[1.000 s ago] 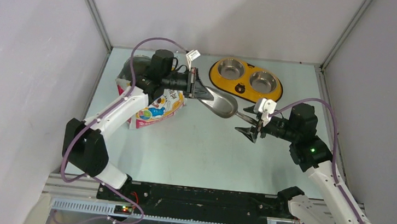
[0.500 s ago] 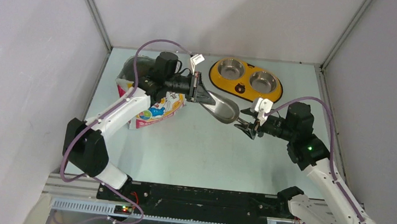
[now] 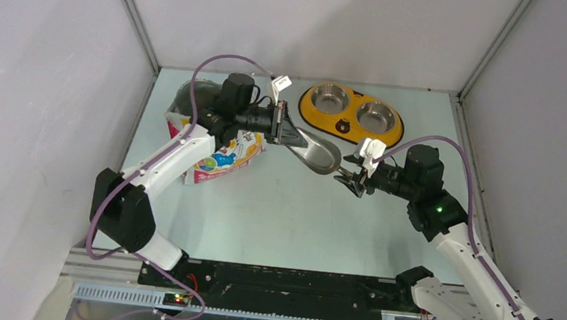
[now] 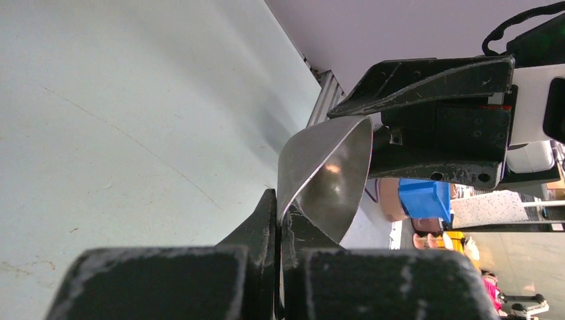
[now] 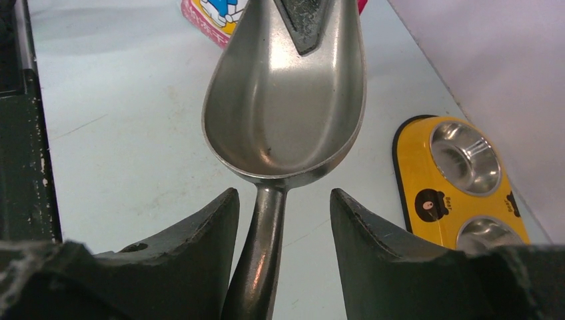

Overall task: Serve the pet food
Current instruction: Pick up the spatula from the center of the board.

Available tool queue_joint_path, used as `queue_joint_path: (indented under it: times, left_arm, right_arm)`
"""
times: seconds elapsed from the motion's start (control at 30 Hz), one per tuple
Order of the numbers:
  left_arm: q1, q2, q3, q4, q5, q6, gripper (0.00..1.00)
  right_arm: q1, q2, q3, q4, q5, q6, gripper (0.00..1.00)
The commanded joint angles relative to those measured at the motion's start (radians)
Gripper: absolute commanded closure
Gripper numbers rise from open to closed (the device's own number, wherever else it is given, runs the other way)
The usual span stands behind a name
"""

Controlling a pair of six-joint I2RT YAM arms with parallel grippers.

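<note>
My left gripper (image 3: 287, 133) (image 4: 280, 207) is shut on the rim of the grey metal scoop (image 3: 320, 152) (image 4: 326, 173), holding it above the table. The scoop's bowl (image 5: 286, 87) is empty. My right gripper (image 3: 350, 180) (image 5: 284, 197) is open, and the scoop's handle (image 5: 266, 253) runs between its fingers with a gap showing on the right side. The cartoon-printed bag (image 3: 222, 154) (image 5: 213, 13) lies under the left arm. The pet food itself is hidden. The yellow double-bowl feeder (image 3: 352, 112) (image 5: 410, 153) stands at the back, both bowls empty.
The enclosure's walls rise along the left, back and right edges of the table. The feeder sits just beyond the scoop. Both arm bases are mounted on the black rail at the near edge.
My right gripper has moved slightly left and away, keeping its fingers around the scoop's handle, and the jaws have narrowed. The left gripper shifted the scoop a little to the right, then held still.
</note>
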Motion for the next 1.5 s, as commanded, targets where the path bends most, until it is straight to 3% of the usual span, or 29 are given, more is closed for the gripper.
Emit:
queue_joint_path:
  times: [0.0, 0.03, 0.1, 0.13, 0.17, 0.2, 0.27, 0.43, 0.6, 0.67, 0.7, 0.8, 1.1, 1.47]
  left_arm:
    - [-0.014, -0.032, 0.03, 0.02, 0.001, 0.016, 1.0]
    - [-0.014, -0.035, 0.028, 0.019, -0.004, 0.018, 1.0]
    - [-0.014, -0.042, 0.028, 0.007, -0.025, 0.028, 1.0]
    - [-0.014, -0.048, 0.028, -0.004, -0.043, 0.036, 1.0]
    - [-0.014, -0.05, 0.032, -0.011, -0.054, 0.041, 1.0]
    - [-0.013, -0.056, 0.033, -0.021, -0.074, 0.048, 1.0]
    - [-0.013, -0.06, 0.032, -0.028, -0.091, 0.053, 1.0]
    - [-0.012, -0.063, 0.036, -0.044, -0.12, 0.064, 1.0]
    - [-0.012, -0.07, 0.034, -0.041, -0.124, 0.06, 1.0]
    - [-0.012, -0.072, 0.035, -0.04, -0.127, 0.056, 1.0]
    - [-0.012, -0.072, 0.035, -0.04, -0.127, 0.057, 1.0]
    - [-0.011, -0.074, 0.034, -0.037, -0.122, 0.052, 1.0]
    - [0.003, -0.076, 0.03, -0.019, -0.106, 0.031, 1.0]
    - [0.011, -0.078, 0.021, 0.008, -0.084, 0.007, 1.0]
  right_arm:
    - [0.005, -0.002, 0.007, 0.092, 0.073, 0.025, 1.0]
    - [0.005, -0.003, 0.007, 0.097, 0.088, 0.026, 1.0]
    - [0.006, -0.005, 0.007, 0.104, 0.112, 0.022, 0.86]
    - [0.006, -0.009, 0.007, 0.104, 0.125, 0.015, 0.66]
    - [0.005, -0.011, 0.007, 0.103, 0.13, 0.01, 0.57]
    - [0.006, -0.016, 0.007, 0.103, 0.137, 0.003, 0.42]
    - [0.007, -0.019, 0.007, 0.099, 0.138, -0.006, 0.3]
    - [0.012, -0.012, 0.007, 0.091, 0.125, -0.012, 0.2]
    - [0.016, 0.001, 0.007, 0.079, 0.125, -0.025, 0.2]
    - [0.018, 0.013, 0.007, 0.072, 0.112, -0.028, 0.33]
    - [0.019, 0.024, 0.007, 0.069, 0.111, -0.03, 0.48]
    - [0.026, 0.042, 0.007, 0.067, 0.115, -0.032, 0.59]
    - [0.032, 0.045, 0.007, 0.036, 0.078, -0.062, 0.43]
    - [0.036, 0.07, 0.007, 0.054, 0.098, -0.05, 0.44]
